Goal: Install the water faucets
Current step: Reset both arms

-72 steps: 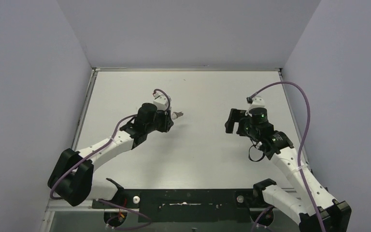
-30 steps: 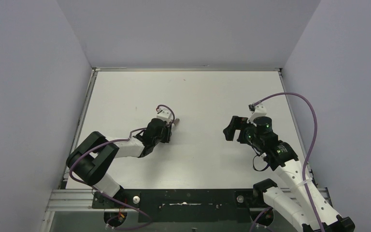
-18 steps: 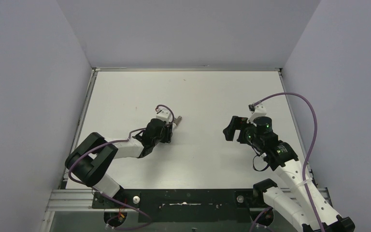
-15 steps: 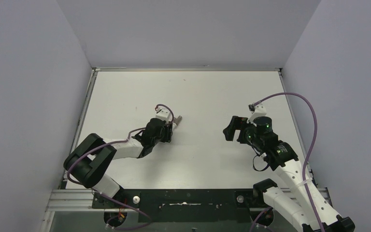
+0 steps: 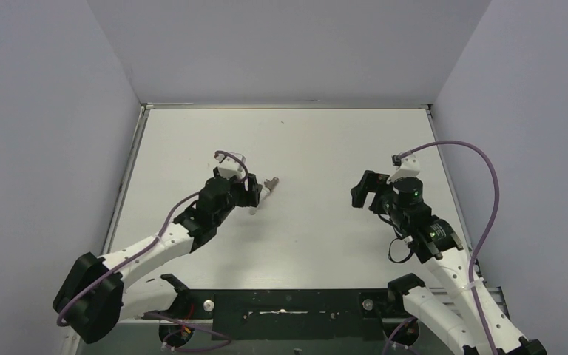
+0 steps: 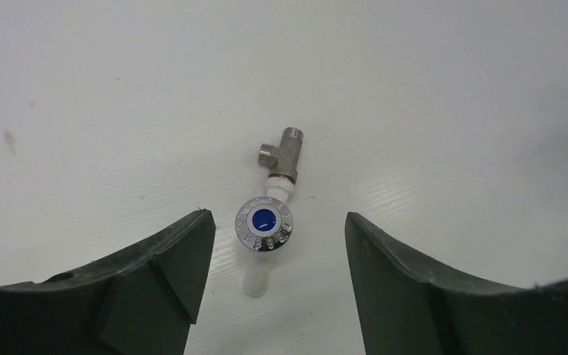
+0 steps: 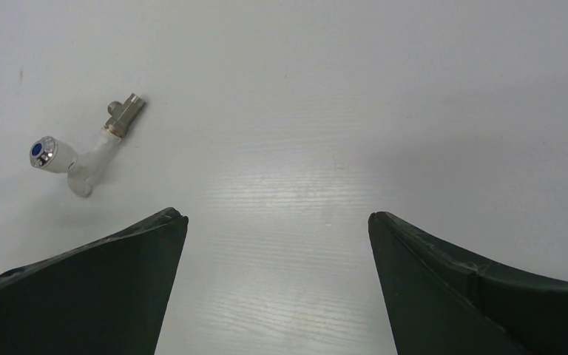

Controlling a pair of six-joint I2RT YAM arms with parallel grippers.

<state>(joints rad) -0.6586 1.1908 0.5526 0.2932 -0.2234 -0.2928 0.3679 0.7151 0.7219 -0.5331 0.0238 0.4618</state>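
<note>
The water faucet (image 6: 257,275) lies flat on the white table: a white tap body, a round chrome knob (image 6: 264,225) with a blue dot facing up, and a grey metal threaded fitting (image 6: 282,154) joined to its far end. My left gripper (image 6: 278,216) hangs open just above it, one finger on each side, touching nothing. From the top view the faucet (image 5: 265,188) sits just right of the left gripper (image 5: 250,194). My right gripper (image 5: 364,189) stands wide open and empty on the right, with the faucet (image 7: 83,161) far to its left.
The white table (image 5: 303,140) is walled in by grey panels at the back and both sides. Purple cables loop over both wrists. The arm bases and a black rail (image 5: 288,303) run along the near edge.
My left gripper opened and let go of the faucet, which now lies on the table. The left arm drew back and lifted. The right gripper shifted slightly right.
</note>
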